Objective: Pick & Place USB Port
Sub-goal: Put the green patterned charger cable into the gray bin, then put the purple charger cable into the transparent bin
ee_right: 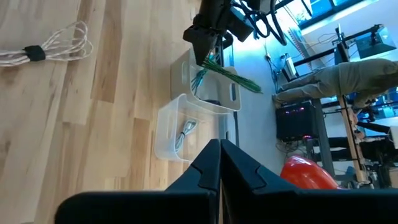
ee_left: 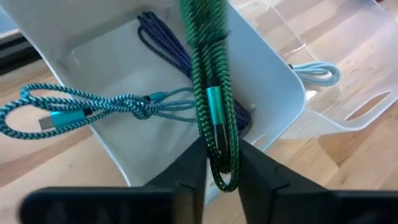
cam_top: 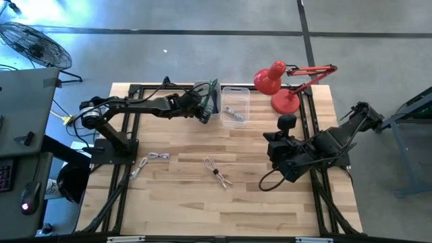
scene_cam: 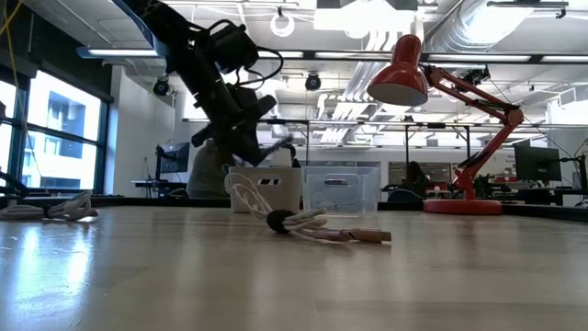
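My left gripper (ee_left: 221, 167) is shut on a bundled green braided cable (ee_left: 210, 93) over the white bin (ee_left: 273, 81) at the table's far middle; it also shows in the high view (cam_top: 209, 102). In the bin lie a teal cable (ee_left: 93, 106) and a dark blue cable (ee_left: 168, 50). A clear bin (cam_top: 235, 104) next to it holds a white cable (cam_top: 234, 113). My right gripper (ee_right: 219, 155) is shut and empty at the table's right side (cam_top: 275, 156). My left gripper pinches the green cable bundle near its looped end (ee_left: 221, 163) between its two fingers. The strands run forward past the fingertips, along the fingers. The bundle sticks out over the white bin's opening (ee_right: 233, 78), held above the cables lying inside.
Two tied white cables lie on the wood, one at the middle (cam_top: 216, 170) and one toward the left (cam_top: 152, 160). A red desk lamp (cam_top: 280, 84) stands at the far right, close to the clear bin.
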